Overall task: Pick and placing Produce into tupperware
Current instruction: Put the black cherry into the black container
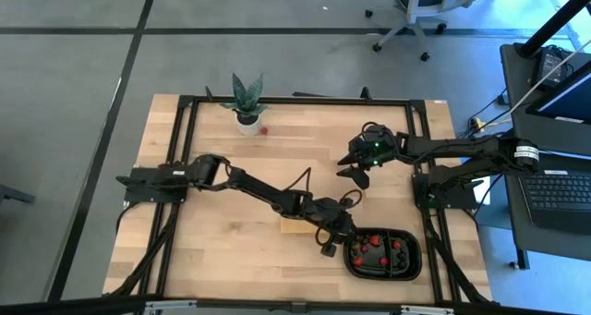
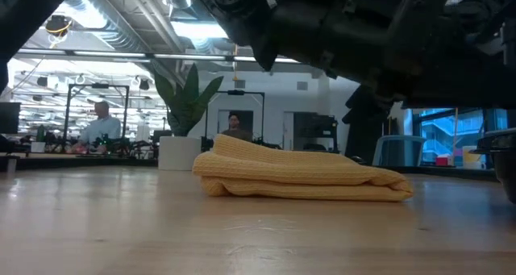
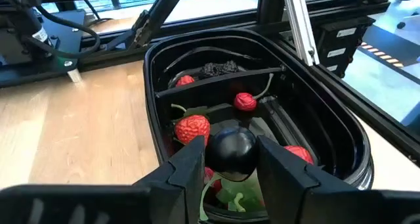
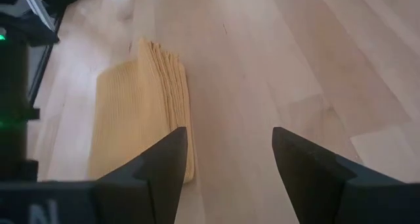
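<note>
Your left gripper (image 3: 230, 161) is pinching a dark round berry (image 3: 231, 150) between its fingers (image 3: 187, 165), hanging over the near compartment of the tray (image 3: 341, 129). Below it you have red berries: a strawberry (image 3: 192, 129) just beside the dark berry, a cherry-like one (image 3: 245, 102) near the divider, another red piece (image 3: 298, 154) toward the far wall. Past the divider, the second compartment holds a blackberry (image 3: 218, 69) and a small red piece (image 3: 185, 80).

From above, the tray (image 1: 413, 260) sits at the table's (image 1: 203, 232) front right corner, rim close to the frame rail (image 1: 432, 241) on its right side. Little room there; open wood lies to the tray's left and front left.

Your right gripper (image 1: 355, 172) hangs spread and empty over mid-right table, well apart from the tray. Its wrist view shows its fingers (image 4: 161, 165) wide over bare wood, with the folded tan cloth (image 4: 141, 112) just beside one finger. That cloth (image 1: 295, 225) lies under your left arm, near the tray's left edge.

One stray red berry (image 1: 264, 128) lies beside the potted plant (image 1: 247, 102) at the back edge, well apart from everything else. The wood between them is open.
</note>
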You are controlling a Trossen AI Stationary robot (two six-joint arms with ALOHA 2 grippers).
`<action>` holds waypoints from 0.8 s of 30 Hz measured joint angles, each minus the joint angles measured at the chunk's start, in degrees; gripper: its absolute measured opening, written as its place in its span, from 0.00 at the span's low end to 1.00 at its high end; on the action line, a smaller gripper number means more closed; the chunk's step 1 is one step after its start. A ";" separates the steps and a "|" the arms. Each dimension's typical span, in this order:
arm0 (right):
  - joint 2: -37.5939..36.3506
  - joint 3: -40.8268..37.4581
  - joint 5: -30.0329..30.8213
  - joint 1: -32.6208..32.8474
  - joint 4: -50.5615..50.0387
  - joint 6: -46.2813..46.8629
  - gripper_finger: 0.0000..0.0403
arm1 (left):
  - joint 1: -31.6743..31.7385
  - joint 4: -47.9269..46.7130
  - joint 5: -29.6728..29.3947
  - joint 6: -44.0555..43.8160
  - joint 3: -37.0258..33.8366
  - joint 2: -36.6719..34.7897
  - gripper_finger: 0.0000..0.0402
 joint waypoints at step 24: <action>0.00 -6.81 0.00 0.00 10.41 3.09 0.56 | -1.60 -2.09 -0.02 2.40 0.00 0.48 0.30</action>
